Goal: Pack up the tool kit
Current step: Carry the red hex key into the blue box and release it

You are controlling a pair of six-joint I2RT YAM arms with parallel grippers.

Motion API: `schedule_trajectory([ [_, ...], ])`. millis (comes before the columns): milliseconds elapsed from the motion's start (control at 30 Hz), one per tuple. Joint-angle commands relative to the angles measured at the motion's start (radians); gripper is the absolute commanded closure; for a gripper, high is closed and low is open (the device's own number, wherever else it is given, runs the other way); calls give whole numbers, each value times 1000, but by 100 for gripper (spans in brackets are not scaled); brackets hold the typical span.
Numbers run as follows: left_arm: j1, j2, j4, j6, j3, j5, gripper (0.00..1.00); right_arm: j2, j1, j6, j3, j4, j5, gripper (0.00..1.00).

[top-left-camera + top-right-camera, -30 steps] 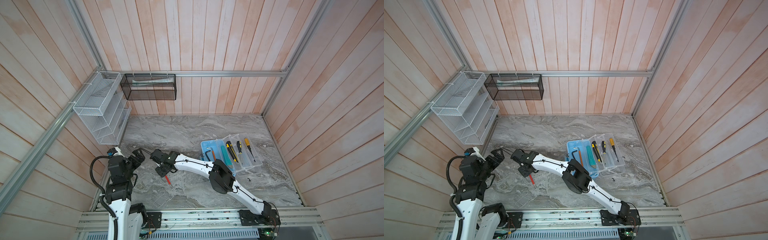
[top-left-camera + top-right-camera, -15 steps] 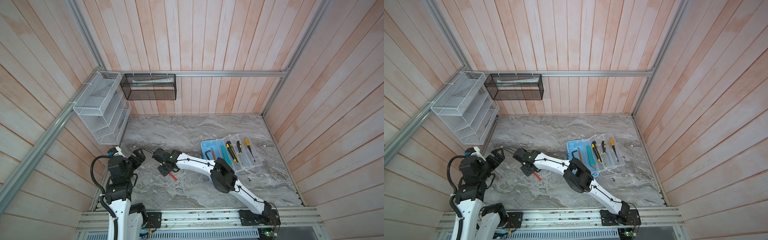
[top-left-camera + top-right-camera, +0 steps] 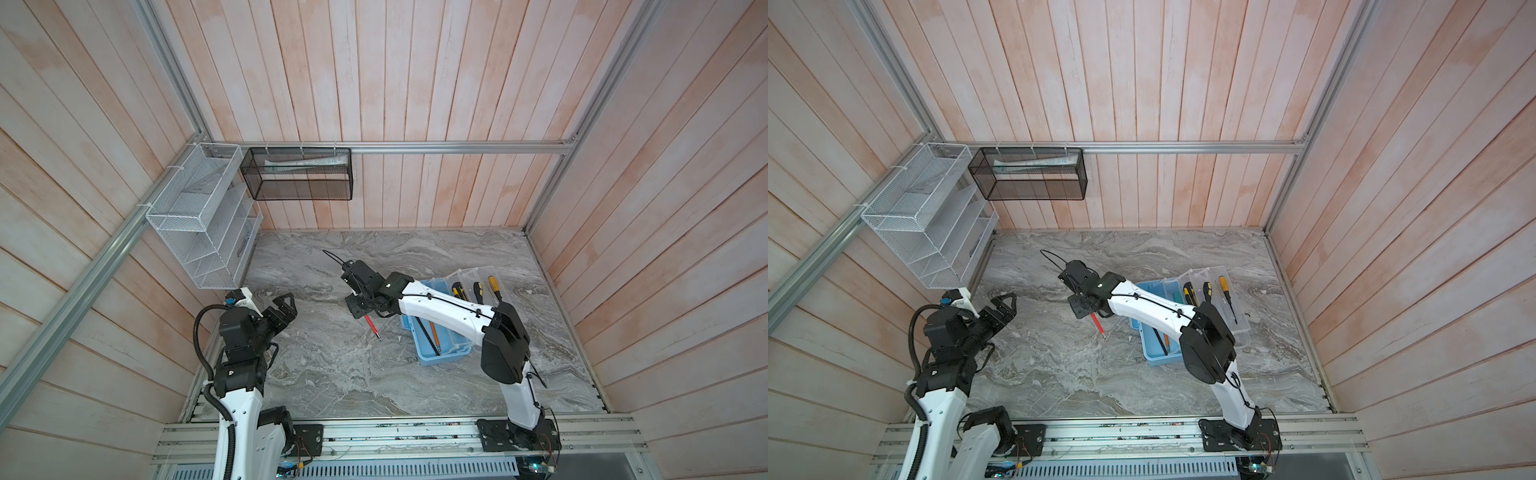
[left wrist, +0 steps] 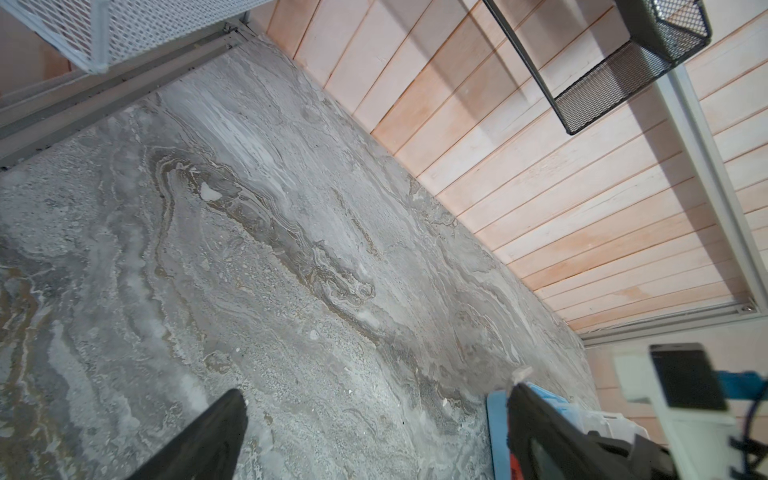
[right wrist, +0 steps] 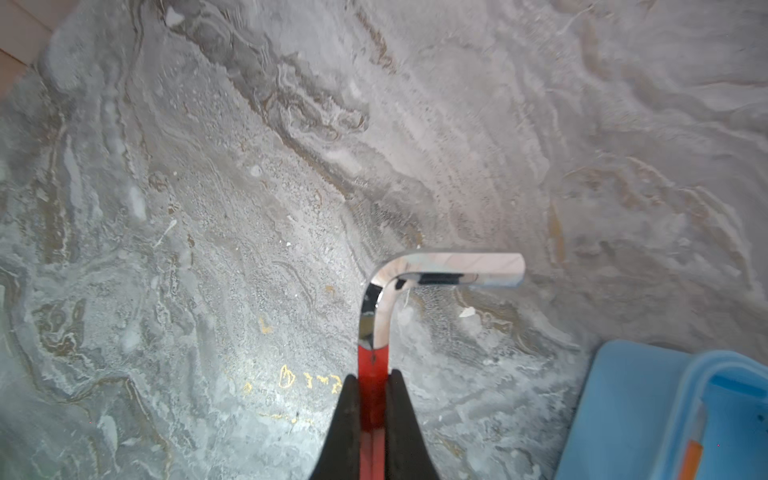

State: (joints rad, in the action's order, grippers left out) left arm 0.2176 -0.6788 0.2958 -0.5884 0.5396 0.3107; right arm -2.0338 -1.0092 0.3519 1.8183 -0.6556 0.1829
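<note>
OK, L gripper (image 3: 283, 308) sits well left of the light blue box (image 3: 441, 360), jaws wide apart w/ nothing btwn them. In L wrist view its fingers (image 4: 216, 436) frame bare marble tabletop (image 4: 291, 249), and a box corner (image 4: 496, 415) shows by one finger.

R gripper (image 3: 365, 312) is just left of the box, apart from it, clenched on the red hex key (image 3: 371, 326). In R wrist view the gripper (image 5: 372, 380) pinches the key's red sleeve and the chrome bent end (image 5: 449, 266) sticks out past the tips. In both top views the key points down toward the tabletop; touching or not, can't tell.

The box stands open on the tabletop. Inside lie a long black hex key (image 3: 1160, 340) and an orange tool (image 3: 1166, 340) alongside it.

A clear tray (image 3: 467, 274) sits at the box's right/far side; on the rim or beside it, can't tell. It holds 3 yellow-black screwdrivers (image 3: 478, 288).

Far left of the box, a white wire rack (image 3: 199, 220) hangs on the side wall. Beyond the box, a black mesh basket (image 3: 299, 178) hangs on the back wall.
</note>
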Motion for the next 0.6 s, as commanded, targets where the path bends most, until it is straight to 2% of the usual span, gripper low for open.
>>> schedule_trajectory([
  [0, -66, -26, -57, -7, -26, 3, 0, 74, 42, 30, -75, -2, 90, 100],
  [200, -236, -170, -138, -29, -23, -9, 0, 248, 120, 43, -249, 2, 186, 100],
  [367, -425, -267, -149, -29, 31, -119, 0, 356, 197, 48, -401, -1, 216, 100],
  [567, -575, -369, -267, -110, 20, -136, 0, 429, 254, 36, -565, 133, 187, 100],
])
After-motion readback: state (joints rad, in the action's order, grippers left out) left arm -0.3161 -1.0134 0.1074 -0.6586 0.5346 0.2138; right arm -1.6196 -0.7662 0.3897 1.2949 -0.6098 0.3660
